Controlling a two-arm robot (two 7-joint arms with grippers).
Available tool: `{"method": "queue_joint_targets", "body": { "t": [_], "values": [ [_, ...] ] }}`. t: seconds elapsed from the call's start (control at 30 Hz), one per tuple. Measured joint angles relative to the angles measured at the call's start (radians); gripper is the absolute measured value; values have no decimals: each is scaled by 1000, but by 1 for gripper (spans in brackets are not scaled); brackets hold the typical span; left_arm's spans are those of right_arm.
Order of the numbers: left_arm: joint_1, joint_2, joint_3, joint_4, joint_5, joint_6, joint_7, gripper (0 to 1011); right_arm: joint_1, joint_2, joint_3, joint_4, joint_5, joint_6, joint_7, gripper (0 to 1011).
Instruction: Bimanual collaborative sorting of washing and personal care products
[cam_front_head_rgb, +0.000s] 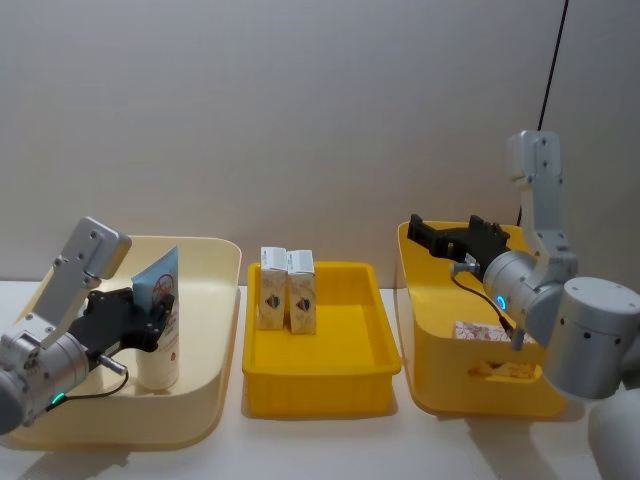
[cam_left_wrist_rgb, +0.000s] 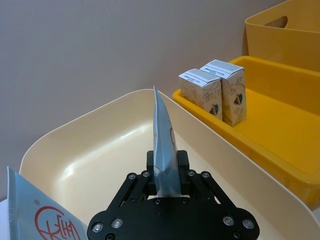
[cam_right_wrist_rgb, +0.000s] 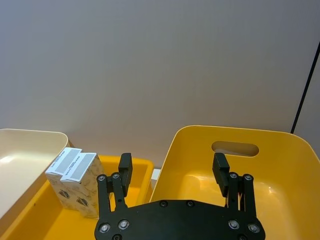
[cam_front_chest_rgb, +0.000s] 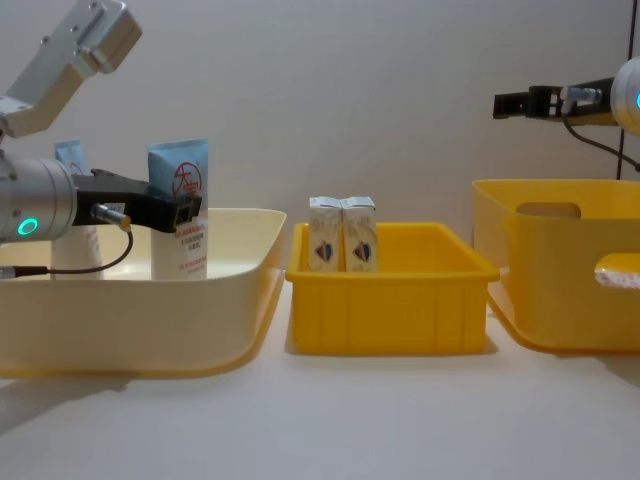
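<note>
Jaws of the left gripper (cam_front_head_rgb: 160, 300) are clamped on a white plastic squeeze tube (cam_front_head_rgb: 160, 355) with a pale blue crimped end, upright inside the rounded cream plastic bin (cam_front_head_rgb: 215, 330); two small white cardboard cartons (cam_front_head_rgb: 300, 295) stand upright, touching, in the shallow yellow plastic tray (cam_front_head_rgb: 320, 385) between the bins; the right gripper (cam_right_wrist_rgb: 172, 167) hovers over the deep yellow handled bin (cam_front_head_rgb: 420, 350), jaws apart, holding nothing.

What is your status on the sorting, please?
Left gripper shut on white squeeze tube, upright in cream plastic bin. Right gripper open above tall yellow bin. Two white cardboard cartons upright in yellow tray. Nothing obstructing.
</note>
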Motion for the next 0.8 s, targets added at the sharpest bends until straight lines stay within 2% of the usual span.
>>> {"method": "queue_joint_targets", "body": {
  "t": [0.8],
  "values": [
    [0, 0, 0, 0, 0, 0, 0, 234, 0, 0, 0, 0, 0, 0, 0, 1001]
  ]
}}
